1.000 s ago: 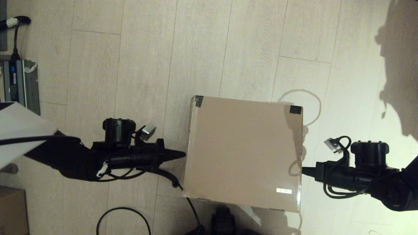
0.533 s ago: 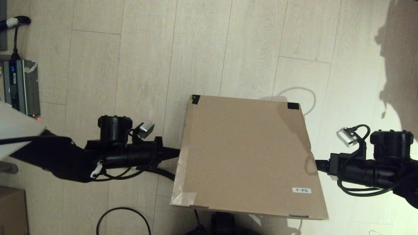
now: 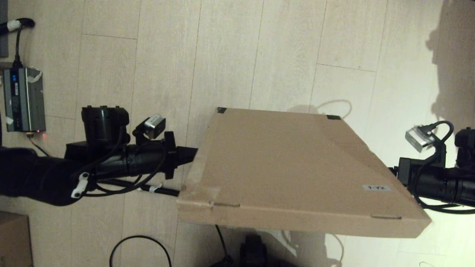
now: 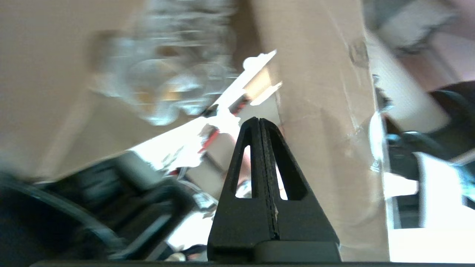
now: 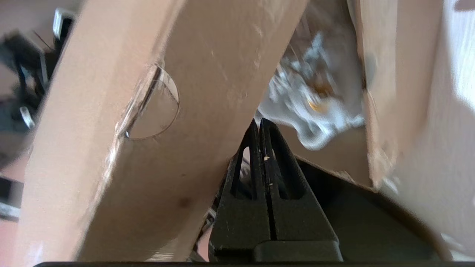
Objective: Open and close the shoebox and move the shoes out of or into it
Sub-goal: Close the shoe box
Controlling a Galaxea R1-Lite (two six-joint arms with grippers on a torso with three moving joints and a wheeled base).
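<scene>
The shoebox (image 3: 297,167) sits on the floor (image 3: 167,55), w/ its lid's near edge now tilted well up toward the robot. A sec ago that lid lay flat & shut, so it has swung up on its far hinge, where the two dark tape corners stay low. That means the opening step is well under way, prob. not finished.

Left tool (image 3: 191,155) is at the lid's left edge, pushing from beneath; in the left wrist view its fingers (image 4: 259,155) are pressed together, nothing pinched between them. Right tool (image 5: 259,148) is tucked under the lid's right edge and mostly hidden from above; its wrist view shows it likewise closed tight and wedged below the lid's flap.

Both arms have moved out & up w/ the lid since a moment back.

Inside the box, thru the gap, something white & meshy shows: the shoes (image 5: 315,100), I think, tho it's too blurred to be sure. So they're still in the box, and lifting them out comes next once the lid stays back.

Farther off by the floor's left edge sits a grey power unit (image 3: 22,98).
</scene>
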